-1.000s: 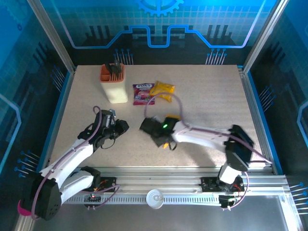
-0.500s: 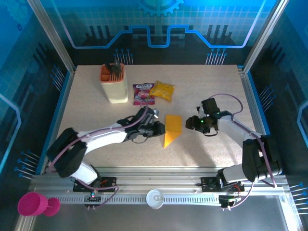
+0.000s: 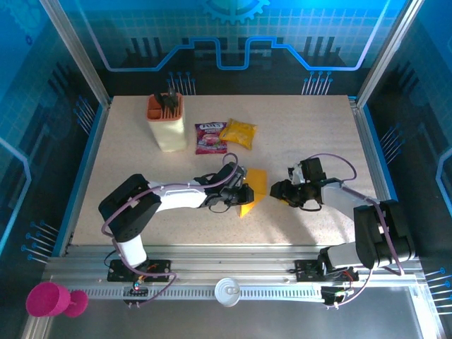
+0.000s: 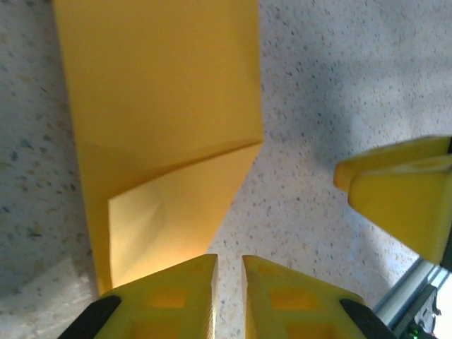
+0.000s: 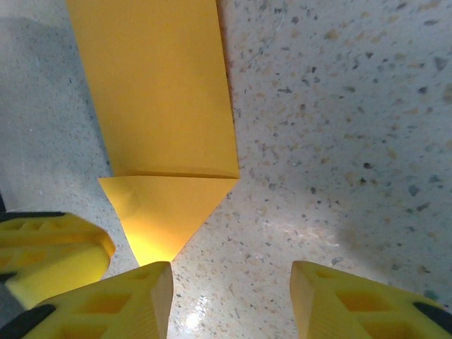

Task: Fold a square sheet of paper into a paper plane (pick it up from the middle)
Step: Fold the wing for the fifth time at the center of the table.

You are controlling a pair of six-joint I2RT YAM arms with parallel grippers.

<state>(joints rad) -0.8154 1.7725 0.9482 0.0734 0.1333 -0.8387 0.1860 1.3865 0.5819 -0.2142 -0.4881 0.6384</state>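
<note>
The square sheet of paper point(image 3: 256, 182) lies flat on the table centre, orange-yellow and folded into a narrow strip with a pointed near end point(image 4: 162, 106) point(image 5: 159, 99). My left gripper point(image 3: 244, 196) point(image 4: 229, 258) sits at the strip's left near corner. Its jaws are closed to a thin slit with only table showing between them. One left fingertip point(image 4: 176, 282) overlaps the paper's edge. My right gripper point(image 3: 277, 191) point(image 5: 232, 268) stands open just right of the strip's point, with bare table between its fingers. The left finger of that gripper point(image 5: 120, 296) is at the paper's tip.
A cream holder point(image 3: 167, 126) with an orange top stands at the back left. Beside it lie a purple-red packet point(image 3: 210, 137) and a glossy yellow snack bag point(image 3: 238, 132). A pink cup point(image 3: 48, 300) sits beyond the front rail at left.
The left arm has swung from the left side across to the paper and its jaws have narrowed. The right arm drew back off the paper, then edged toward its right side.
</note>
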